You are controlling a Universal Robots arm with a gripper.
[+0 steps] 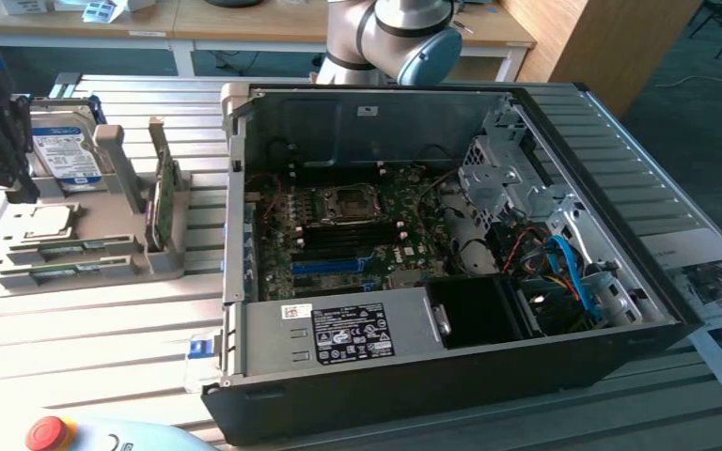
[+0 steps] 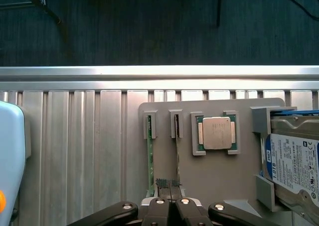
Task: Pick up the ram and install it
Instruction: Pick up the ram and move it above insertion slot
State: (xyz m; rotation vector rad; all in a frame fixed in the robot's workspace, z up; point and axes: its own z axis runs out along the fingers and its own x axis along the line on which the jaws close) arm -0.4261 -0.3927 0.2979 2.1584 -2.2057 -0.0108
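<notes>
Two ram sticks stand on edge in slots of a grey fixture tray (image 2: 209, 181): one ram (image 2: 149, 161) shows its green edge, the other ram (image 2: 178, 156) shows as a thin dark line. In the exterior view the same sticks (image 1: 70, 247) (image 1: 67, 273) sit at the tray's near end. My gripper (image 2: 168, 183) hangs above the tray between the two sticks, shut and holding nothing. It is the dark shape at the exterior view's far left (image 1: 16, 183).
The tray also carries a CPU (image 2: 217, 133) and a silver hard drive with a blue label (image 2: 294, 161). The open computer case (image 1: 662, 310) holds the motherboard with its blue slot (image 1: 330, 266). A green board (image 1: 164, 202) stands in an upright holder. A pendant with a red button (image 1: 50, 432) lies near.
</notes>
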